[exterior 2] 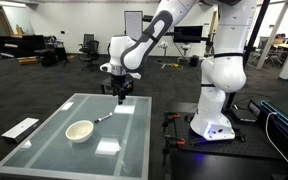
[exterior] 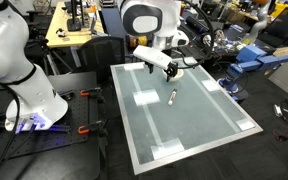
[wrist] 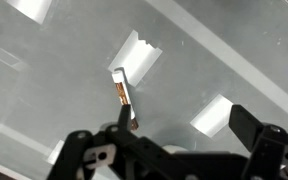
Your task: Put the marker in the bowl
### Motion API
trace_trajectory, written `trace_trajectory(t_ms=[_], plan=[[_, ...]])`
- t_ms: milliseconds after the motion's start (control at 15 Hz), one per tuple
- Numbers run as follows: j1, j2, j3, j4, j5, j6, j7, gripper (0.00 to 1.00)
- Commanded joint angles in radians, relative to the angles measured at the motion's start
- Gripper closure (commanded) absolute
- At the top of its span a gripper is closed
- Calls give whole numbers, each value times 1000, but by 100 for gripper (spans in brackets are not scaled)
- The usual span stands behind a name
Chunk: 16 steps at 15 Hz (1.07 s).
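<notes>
The marker [wrist: 122, 92] is a thin dark stick with a white end, lying on the glass table; it shows in both exterior views [exterior: 171, 96] [exterior 2: 104, 118]. The small cream bowl [exterior 2: 80, 130] stands on the table a little beside the marker and holds nothing. My gripper [wrist: 184, 125] is open and empty. It hangs above the table over the marker [exterior 2: 120, 97], and in the wrist view its left finger overlaps the marker's lower end. In an exterior view the gripper [exterior: 171, 70] is above the marker, and I can make out the bowl there.
Pale tape patches lie on the glass table [exterior 2: 44, 140], two of them near the marker [wrist: 136, 52] [wrist: 212, 115] and another near the front edge [exterior 2: 108, 147]. The robot base [exterior 2: 219, 115] stands beside the table. Office furniture lies beyond.
</notes>
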Motion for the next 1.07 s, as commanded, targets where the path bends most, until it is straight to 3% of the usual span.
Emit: trace_trajectory(t_ms=[0,400,1000], plan=[[-49,105,28,98,34,1,-111,0],[-131,250,90,228,78,-27,-306,0],[-156,414,115,331,-36,-5,-262,0]])
